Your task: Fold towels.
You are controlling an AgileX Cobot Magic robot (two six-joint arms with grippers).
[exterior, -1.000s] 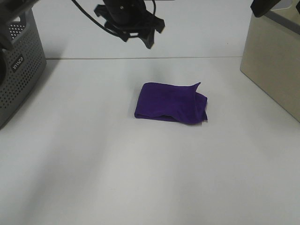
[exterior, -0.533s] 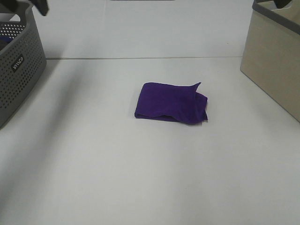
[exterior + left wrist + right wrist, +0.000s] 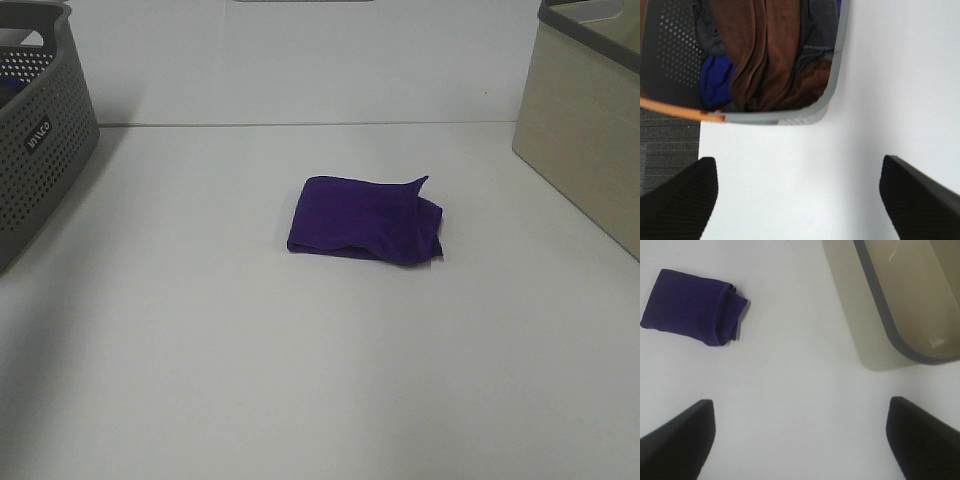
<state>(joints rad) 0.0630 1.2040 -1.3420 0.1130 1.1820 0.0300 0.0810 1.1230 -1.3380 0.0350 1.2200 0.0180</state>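
Exterior high: folded deep purple velvety towel (image 3: 365, 221) lies mid white table (image 3: 300, 380), between grey perforated basket (image 3: 40, 140) and beige bin (image 3: 585, 140); no arms seen. Left wrist: left gripper (image 3: 797, 195) spread wide, empty, over table beside basket holding brown cloth (image 3: 765, 55). Right wrist: right gripper (image 3: 800, 437) wide apart, empty, towel (image 3: 690, 307) well apart

The high camera looks down across the table (image 3: 200, 380). The left wrist camera faces down at a slant over the grey basket (image 3: 832, 75), the right wrist camera over the beige bin (image 3: 860, 325); both views share the table.
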